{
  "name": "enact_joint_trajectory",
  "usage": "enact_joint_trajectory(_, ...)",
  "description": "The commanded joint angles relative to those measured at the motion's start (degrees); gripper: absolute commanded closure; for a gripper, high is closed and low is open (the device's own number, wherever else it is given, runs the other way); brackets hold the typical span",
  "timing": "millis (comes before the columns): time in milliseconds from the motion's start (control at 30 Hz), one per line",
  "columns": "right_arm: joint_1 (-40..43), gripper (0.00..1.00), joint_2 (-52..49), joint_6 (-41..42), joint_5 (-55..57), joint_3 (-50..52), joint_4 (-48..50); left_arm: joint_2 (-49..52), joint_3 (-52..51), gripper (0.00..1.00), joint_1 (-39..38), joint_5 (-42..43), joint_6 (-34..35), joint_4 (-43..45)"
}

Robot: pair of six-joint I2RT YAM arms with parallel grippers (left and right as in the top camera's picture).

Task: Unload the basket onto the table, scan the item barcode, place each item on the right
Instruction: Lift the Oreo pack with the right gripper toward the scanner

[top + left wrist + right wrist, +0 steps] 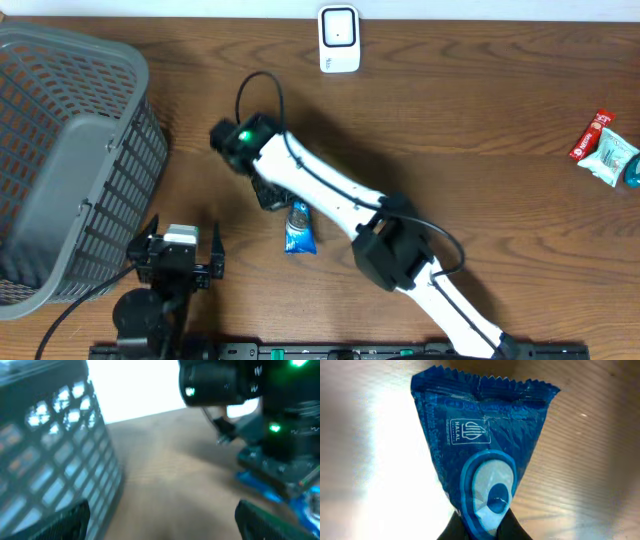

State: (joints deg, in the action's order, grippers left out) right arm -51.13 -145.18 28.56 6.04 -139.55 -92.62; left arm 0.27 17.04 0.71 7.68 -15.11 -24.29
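A blue snack packet (300, 229) is held just above the wooden table near the middle. In the right wrist view the blue packet (480, 445) fills the frame, its crimped far edge at the top, and my right gripper (483, 527) is shut on its near end. From above, the right gripper (287, 206) sits at the packet's upper end, with the arm stretched in from the lower right. A white scanner-like device (339, 38) stands at the table's far edge. My left gripper (181, 262) is moving, open, at the front left, nothing between its fingers (67, 520).
A large grey mesh basket (70, 150) takes up the left side and is close to the left gripper. A red packet (590, 135) and a teal packet (612, 160) lie at the far right. The blurred left wrist view shows the right arm (250, 390).
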Motion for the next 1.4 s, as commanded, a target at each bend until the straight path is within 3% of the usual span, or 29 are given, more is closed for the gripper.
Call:
enact_joint_trajectory(0,3.17,0.99,0.35,-9.03,-8.09,-3.8,-2.58,0.0,-0.35,0.07,0.24,5.2,0.15,3.1)
enact_joint_trajectory(467,8.9,0.99,1.4,-13.44,-10.71,-4.46,-4.7,0.0,-16.44,0.07,0.24,7.54,3.65,27.15)
enact_joint_trajectory(733,11.15,0.99,7.87,-17.09,-23.76,-4.46,-4.59,0.09,-16.81,0.07,0.24,8.41,6.1,25.94)
enact_joint_trajectory(1067,14.67,0.99,18.25,-18.47,-26.88,-4.46,-4.31,0.35,-16.81,0.07,0.24,8.35,7.5,21.77)
enact_joint_trajectory(1367,21.4,0.99,20.33,-37.31,-60.11,-2.82,-4.7,0.26,-16.81,0.07,0.22,8.35,7.48,21.77)
